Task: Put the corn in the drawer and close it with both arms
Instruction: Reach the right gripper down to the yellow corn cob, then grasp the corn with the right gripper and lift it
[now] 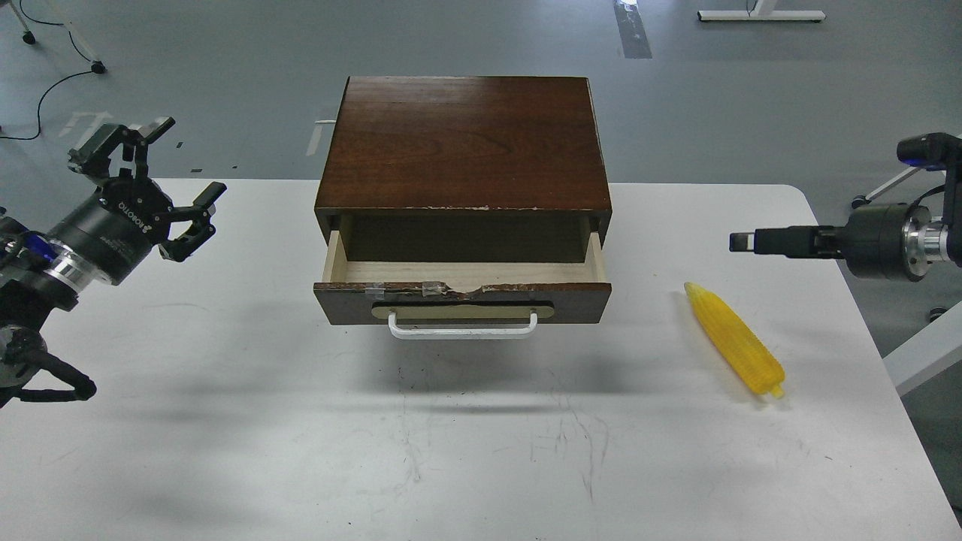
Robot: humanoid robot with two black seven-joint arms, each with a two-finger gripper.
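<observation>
The yellow corn [735, 340] lies on the white table [225, 421], right of the cabinet, pointed tip toward the back. The drawer [462, 299] of the dark brown cabinet [464, 143] is pulled open; its pale wood inside is empty and the white bar handle faces me. My left gripper [189, 155] is open and empty, above the table's far left corner. My right gripper [740, 242] points left and slantingly down, above and behind the corn; it is seen side-on, so its fingers cannot be told apart.
Beyond the table is grey floor with a cable at the far left, chair or stand legs at the right edge [902, 180] and a white frame at the top right [759, 13]. Scratches mark the table in front of the drawer.
</observation>
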